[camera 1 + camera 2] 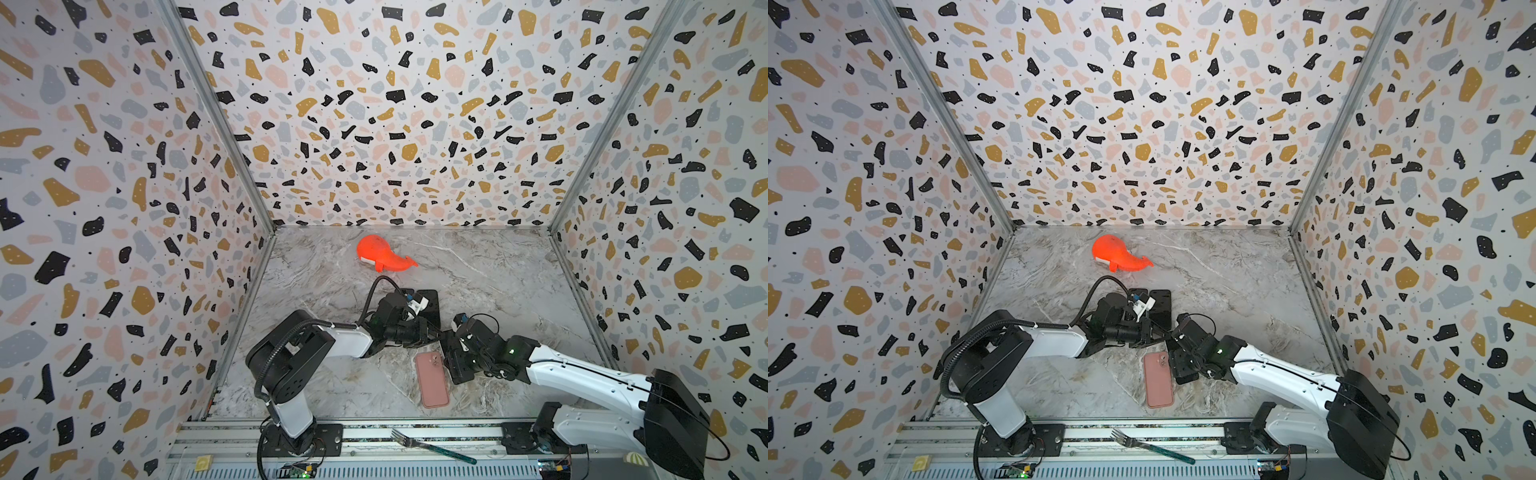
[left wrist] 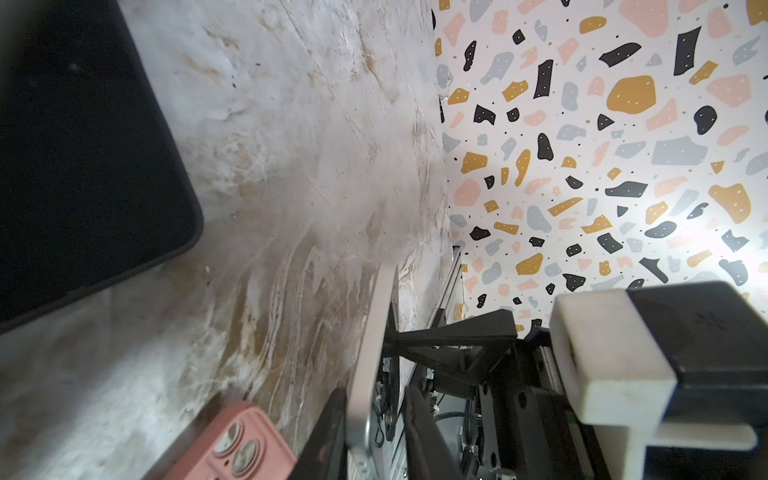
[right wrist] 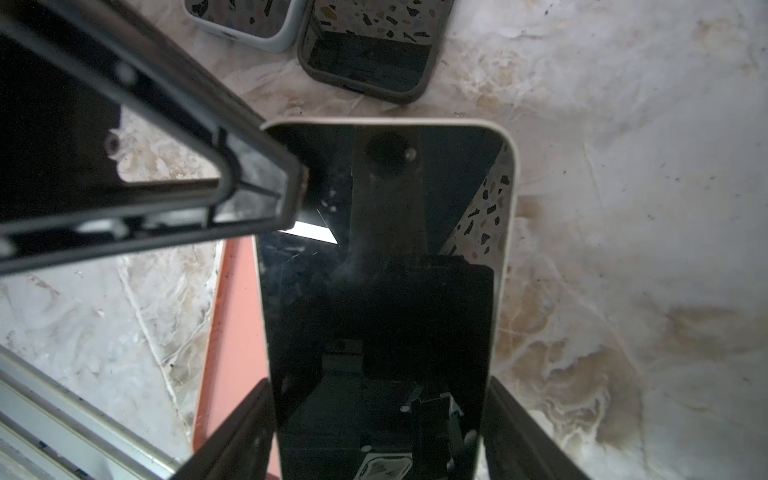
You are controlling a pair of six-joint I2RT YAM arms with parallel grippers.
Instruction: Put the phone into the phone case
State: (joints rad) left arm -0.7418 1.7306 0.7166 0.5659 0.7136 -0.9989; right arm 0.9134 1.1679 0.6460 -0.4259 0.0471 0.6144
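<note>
Phone (image 3: 382, 291) is held off the table (image 1: 498, 291) at scene centre, screen up, overhanging the right edge of the pink case (image 1: 433, 380). The case lies flat, near side. Right gripper (image 3: 380, 386) fingers clamp the phone's long sides. Left gripper (image 2: 374, 392) fingers pinch a corner at its free end, crowding the space above the case. Just beyond lie a pale-cased phone (image 3: 245, 20) and a dark-cased phone (image 3: 370, 54), side by side. Orange whale toy (image 1: 380, 255) sits far back. Fork (image 1: 432, 446) lies on the near rail (image 1: 374, 434).
</note>
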